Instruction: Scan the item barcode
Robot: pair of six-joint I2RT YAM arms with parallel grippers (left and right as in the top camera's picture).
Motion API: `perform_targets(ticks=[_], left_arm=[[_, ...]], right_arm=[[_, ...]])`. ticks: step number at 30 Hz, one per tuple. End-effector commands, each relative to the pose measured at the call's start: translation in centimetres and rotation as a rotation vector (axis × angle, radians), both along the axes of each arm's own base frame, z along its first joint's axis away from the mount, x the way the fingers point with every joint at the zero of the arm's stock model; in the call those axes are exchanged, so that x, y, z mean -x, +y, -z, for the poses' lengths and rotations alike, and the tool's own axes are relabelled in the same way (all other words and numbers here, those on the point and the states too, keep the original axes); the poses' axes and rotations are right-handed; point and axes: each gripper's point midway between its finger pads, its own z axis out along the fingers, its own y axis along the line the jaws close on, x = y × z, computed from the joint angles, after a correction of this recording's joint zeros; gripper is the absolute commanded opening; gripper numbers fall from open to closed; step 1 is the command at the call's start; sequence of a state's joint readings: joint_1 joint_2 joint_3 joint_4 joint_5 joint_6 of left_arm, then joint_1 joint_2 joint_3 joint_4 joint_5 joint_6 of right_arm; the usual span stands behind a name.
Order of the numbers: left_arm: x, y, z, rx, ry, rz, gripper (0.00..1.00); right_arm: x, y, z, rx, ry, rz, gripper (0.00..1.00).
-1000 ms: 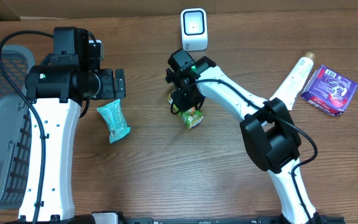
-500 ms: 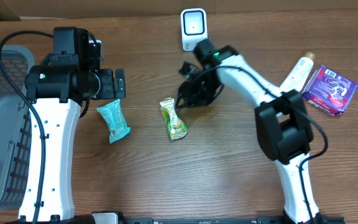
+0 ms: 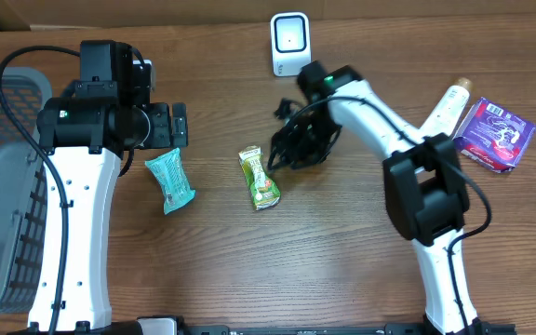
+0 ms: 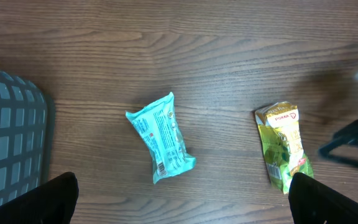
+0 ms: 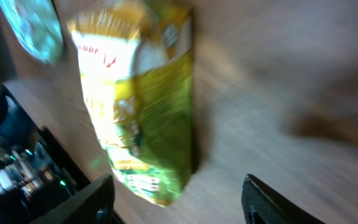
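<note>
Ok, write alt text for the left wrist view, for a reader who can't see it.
A teal snack packet and a green-and-yellow pouch lie apart on a wooden table, seen from above. A grey basket sits at the left edge, and the open left claw shows its dark fingers in the bottom corners.

The pouch [image 3: 260,177] is yellow-green, the packet [image 3: 170,181] teal, the table [image 3: 249,270] brown woodgrain

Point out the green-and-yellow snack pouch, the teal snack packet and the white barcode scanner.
Green-and-yellow snack pouch [image 3: 260,179]: overhead view, middle of the pouch.
Teal snack packet [image 3: 169,182]: overhead view, middle of the packet.
White barcode scanner [image 3: 289,41]: overhead view, its front face.
</note>
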State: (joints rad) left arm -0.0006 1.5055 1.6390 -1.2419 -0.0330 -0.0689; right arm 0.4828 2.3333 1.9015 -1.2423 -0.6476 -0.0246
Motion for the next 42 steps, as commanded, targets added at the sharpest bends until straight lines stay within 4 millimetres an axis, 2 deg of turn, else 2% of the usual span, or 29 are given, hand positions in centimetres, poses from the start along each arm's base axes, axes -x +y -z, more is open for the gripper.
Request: perform_targets(ticks=[1, 9, 17, 20, 29, 33, 38, 42], left_arm=[[-0.2, -0.1, -0.3, 0.006, -0.007, 0.005, 0.99], [-0.2, -0.1, -0.3, 0.006, -0.007, 0.005, 1.00], [-0.2, -0.1, -0.3, 0.006, -0.007, 0.005, 1.00], [-0.2, -0.1, -0.3, 0.006, -0.008, 0.005, 0.99], [-0.2, -0.1, -0.3, 0.006, -0.007, 0.005, 1.00], [-0.2, -0.1, -0.3, 0.006, -0.007, 0.005, 1.00], [-0.2, -0.1, -0.3, 0.006, -0.007, 0.005, 1.00], [-0.2, -0.1, -0.3, 0.006, -0.007, 0.005, 1.00]], right_arm=[[1.3, 0.7, 0.4, 0.044, -0.010, -0.045, 0.69], [3.2, 1.8, 0.9, 0.094, -0.017, -0.106, 0.71], [4.4, 1.9, 3.1, 0.098, 0.018, -0.092, 0.70], [4.8, 2.2, 3.0, 0.067, 0.042, -0.090, 0.70], [4.9, 2.5, 2.5, 0.030, 0.064, -0.079, 0.61], [5.0, 2.7, 2.5, 0.033, 0.060, -0.086, 0.61], [4.2, 2.7, 4.0, 0.109, -0.008, -0.064, 0.62], [4.0, 3.4, 4.7, 0.092, -0.014, -0.033, 0.63]])
